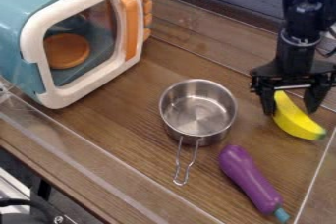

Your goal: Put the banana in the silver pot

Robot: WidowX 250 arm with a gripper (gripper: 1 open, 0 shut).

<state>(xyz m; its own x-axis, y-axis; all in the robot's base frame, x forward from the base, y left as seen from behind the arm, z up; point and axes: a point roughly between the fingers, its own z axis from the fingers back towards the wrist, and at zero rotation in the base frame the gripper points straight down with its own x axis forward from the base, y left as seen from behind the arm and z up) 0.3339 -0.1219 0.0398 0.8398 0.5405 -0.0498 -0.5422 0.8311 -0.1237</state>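
The banana (297,118) is seen on the tabletop (125,120) at three o'clock from the silver pot (198,108), its long axis pointing roughly eleven to five. Its upper end is straddled by the widely parted fingers of the tool (292,108).

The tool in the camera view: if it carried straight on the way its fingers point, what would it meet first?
Most likely the banana, directly below the fingertips of the tool; its height above it is hard to judge.
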